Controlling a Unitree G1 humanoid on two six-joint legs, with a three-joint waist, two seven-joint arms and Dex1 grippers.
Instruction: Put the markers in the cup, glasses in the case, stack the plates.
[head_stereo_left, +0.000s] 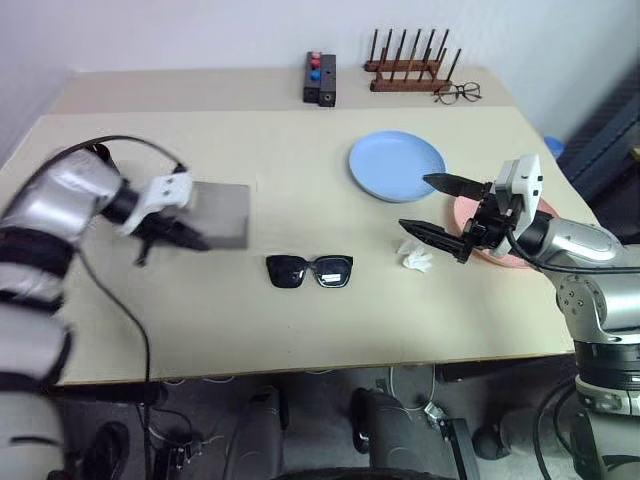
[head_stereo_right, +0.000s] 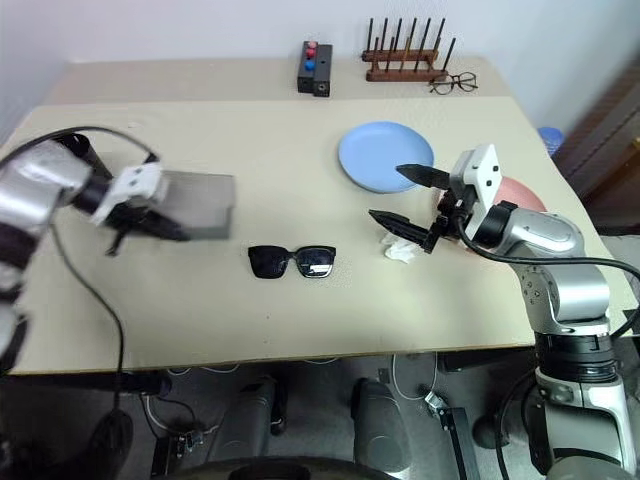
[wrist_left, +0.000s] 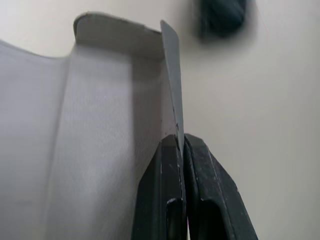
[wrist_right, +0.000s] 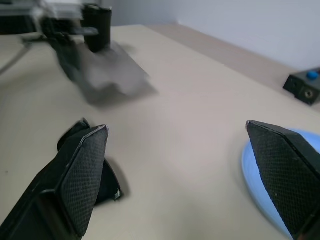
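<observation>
The left tool is clamped on the thin flap of the case, near the table's left edge. The flap could slip free if tugged. The right tool gapes empty over the glasses side of the plates.

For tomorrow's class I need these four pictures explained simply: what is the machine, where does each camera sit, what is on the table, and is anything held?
It is a humanoid robot with two arms, each ending in a two-fingered gripper. Two pictures come from cameras in its head, looking down; the other two from cameras on its wrists. The left gripper is shut on the flap of the grey case. The right gripper hangs open, holding nothing. On the table lie the sunglasses, a blue plate, a pink plate, a white tissue, spectacles, a wooden rack and a small black box.
</observation>
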